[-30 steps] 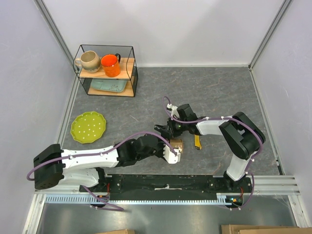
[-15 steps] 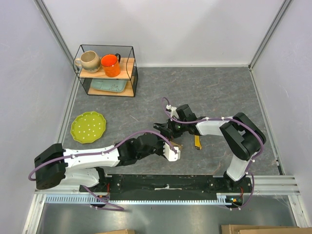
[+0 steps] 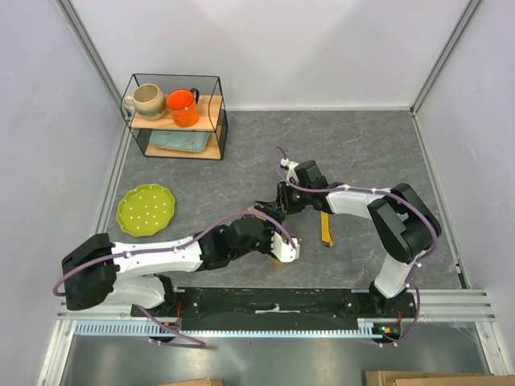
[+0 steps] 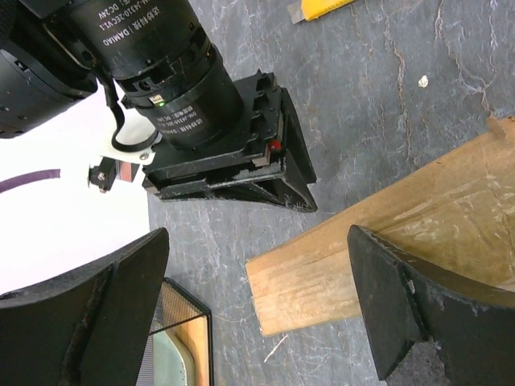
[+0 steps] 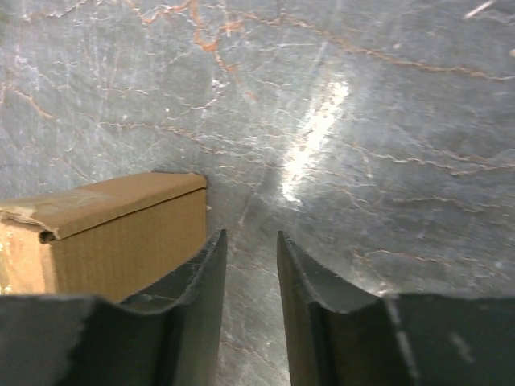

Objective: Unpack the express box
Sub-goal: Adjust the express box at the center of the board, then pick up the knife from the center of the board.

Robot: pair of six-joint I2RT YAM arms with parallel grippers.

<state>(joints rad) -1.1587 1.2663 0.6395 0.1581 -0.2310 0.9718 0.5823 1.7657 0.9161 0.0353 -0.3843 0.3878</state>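
Observation:
The express box point(image 4: 378, 233) is brown cardboard with clear tape on it, and it lies on the grey table. In the top view my left arm covers nearly all of it. My left gripper point(image 4: 257, 314) is wide open above the box's far end, holding nothing. One finger point(image 4: 426, 314) overlaps the box and the other point(image 4: 80, 305) is off to the side. My right gripper point(image 5: 251, 241) hovers just beside the box point(image 5: 105, 233). Its jaws stand a little apart with only bare table between them.
A yellow utility knife point(image 3: 325, 229) lies on the table right of the box. A green plate point(image 3: 146, 210) sits at the left. At the back left stands a wire rack point(image 3: 216, 121) holding a beige mug, an orange mug and a teal tray.
My right gripper has opened and drawn back toward the far side. The box has shifted under my left arm, which hides it from above.

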